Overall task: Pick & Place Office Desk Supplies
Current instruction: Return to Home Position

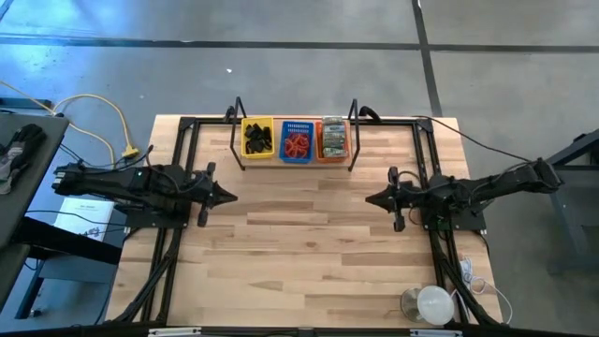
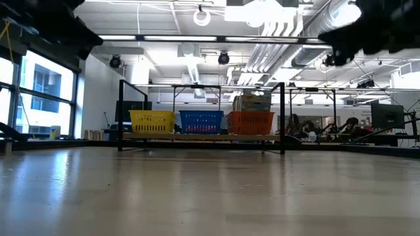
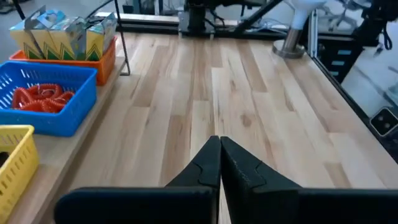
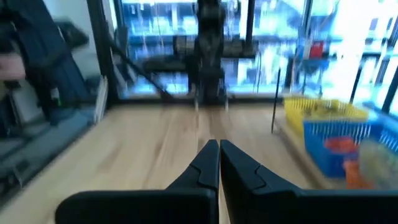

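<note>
Supplies (image 1: 297,143) are lying sorted on the shelf (image 2: 203,136), left pincer (image 1: 231,197) and right pincer (image 1: 371,198) are hanging pressed together, empty, before it; seemingly only homing is remaining.

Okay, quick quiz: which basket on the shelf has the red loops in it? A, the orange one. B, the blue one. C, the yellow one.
B: the red loops lie inside the blue basket, which stands between the yellow basket and the orange basket. The left gripper and the right gripper are shut over the table, apart from the baskets.
</note>
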